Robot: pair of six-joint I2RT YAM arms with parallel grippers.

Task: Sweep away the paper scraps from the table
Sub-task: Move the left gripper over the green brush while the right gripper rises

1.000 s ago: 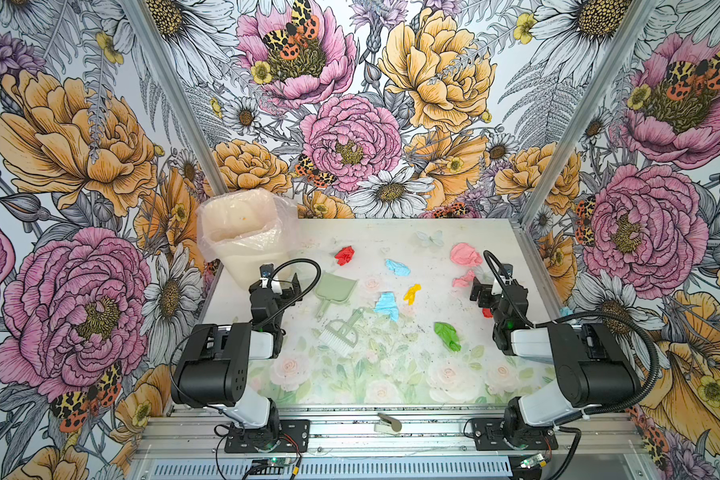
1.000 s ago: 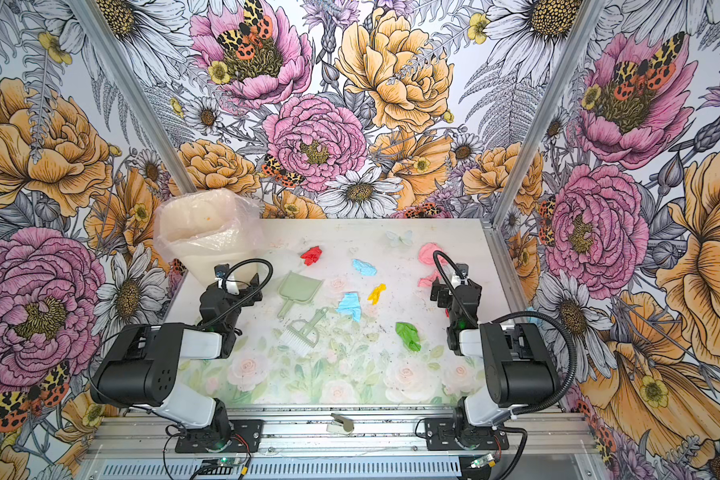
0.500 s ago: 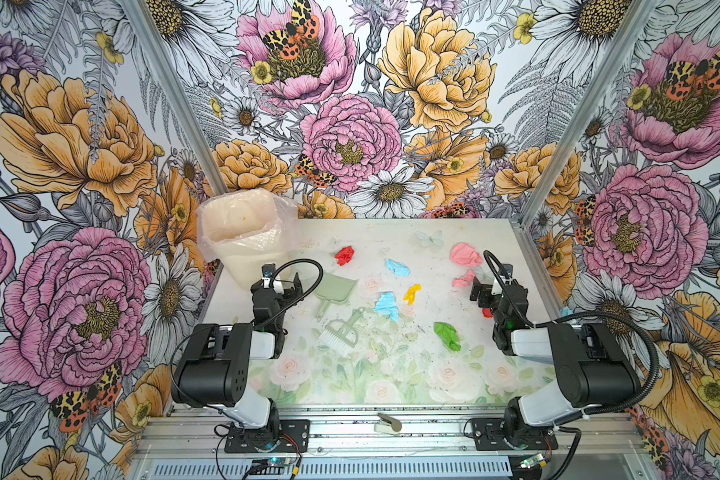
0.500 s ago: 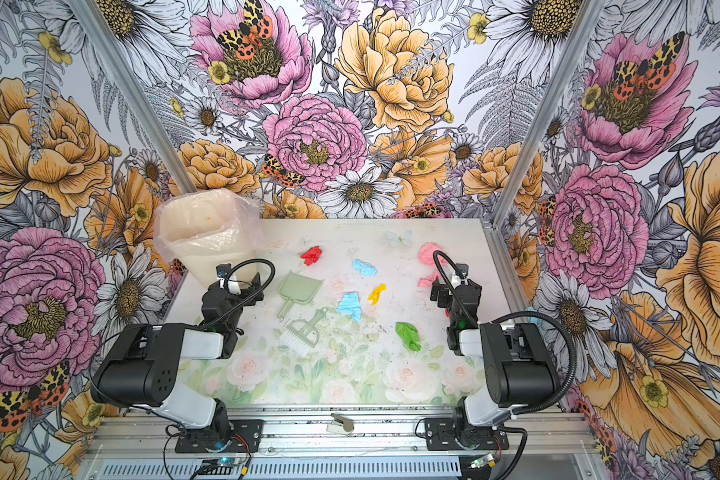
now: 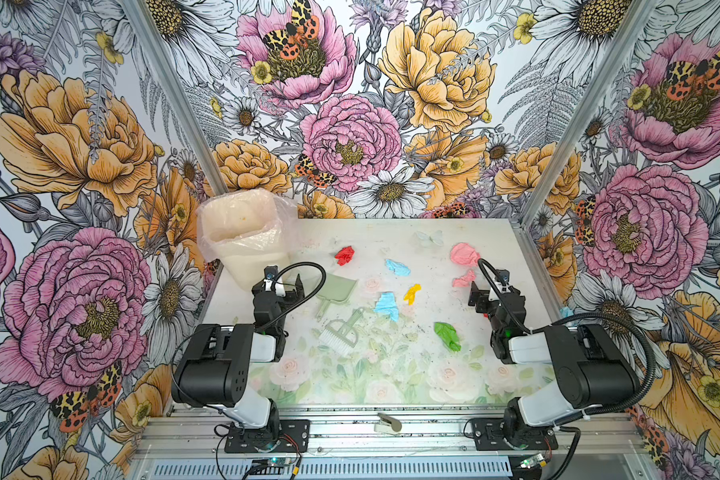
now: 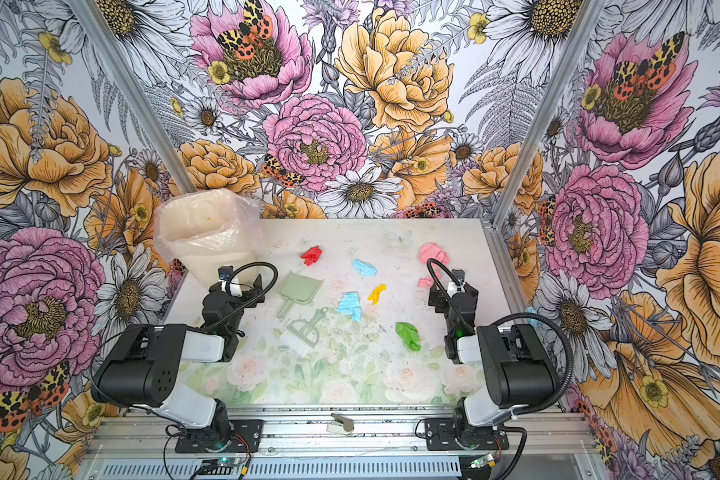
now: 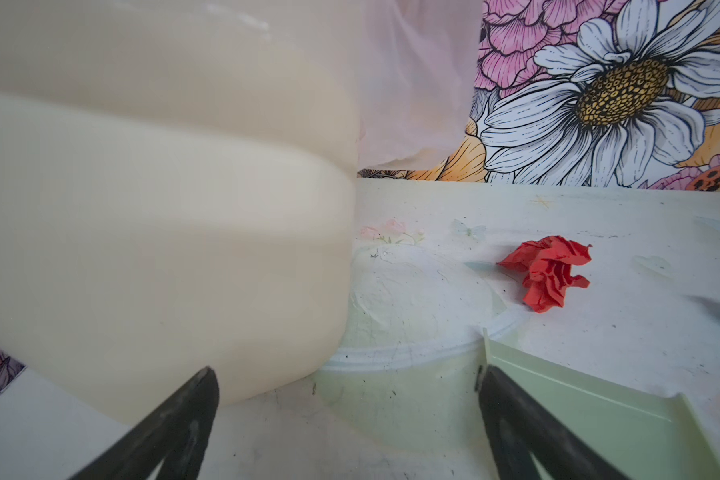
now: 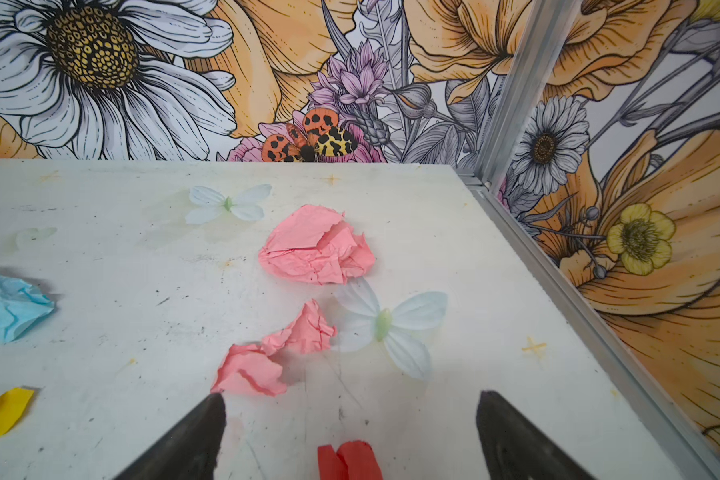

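Your left end effector has its jaws wide apart, empty, just beside the pale green dustpan, on its bin side. Your right end effector is likewise spread and empty, well apart from the dustpan. The paper scraps lie loose on the desk between the dustpan and that right end effector.

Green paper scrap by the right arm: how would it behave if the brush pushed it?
The green paper scrap is loosely crumpled, so probably very light and soft; it should skid or tumble easily. Its irregular folds suggest it won't roll straight.
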